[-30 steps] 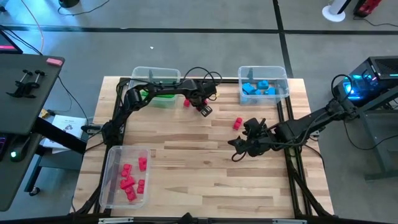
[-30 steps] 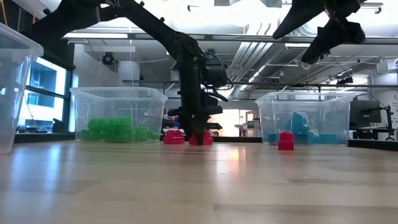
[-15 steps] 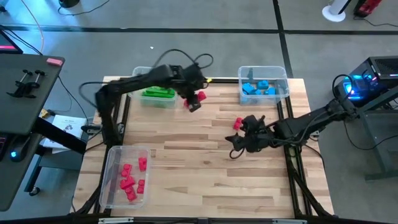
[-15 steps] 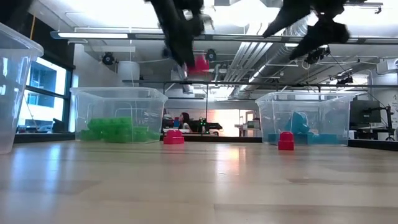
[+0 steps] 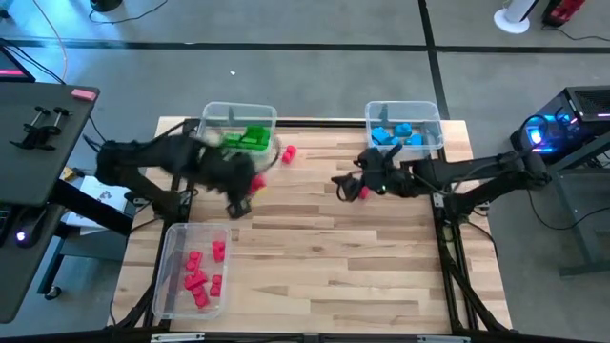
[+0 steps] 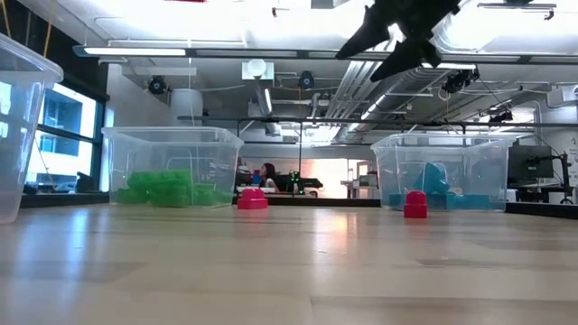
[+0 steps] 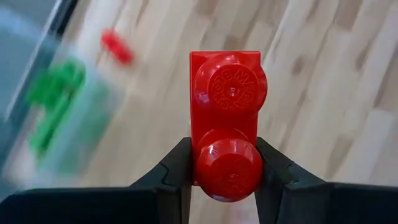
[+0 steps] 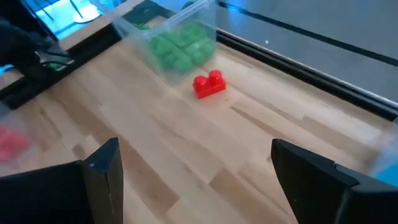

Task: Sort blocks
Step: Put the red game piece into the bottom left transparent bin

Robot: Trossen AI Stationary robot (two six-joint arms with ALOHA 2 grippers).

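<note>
Above the bench [image 5: 324, 267], the left gripper [image 7: 227, 180] is clamped on a red block [image 7: 227, 118]. The right gripper [image 5: 341, 184] hangs with fingers spread beside another red block [image 5: 364, 191] near the blue bin [image 5: 431, 112].

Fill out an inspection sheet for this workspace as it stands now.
Surface: wooden table, three clear bins on it.
Job's things: red blocks binned; green blocks binned; blue blocks binned; two loose red bricks.
Clutter: nothing seen.
Grippers: left gripper jaws shut on a red brick; right gripper jaws open above a loose brick.
Cables: on the floor.
Surroundings: desk, electronics.
</note>
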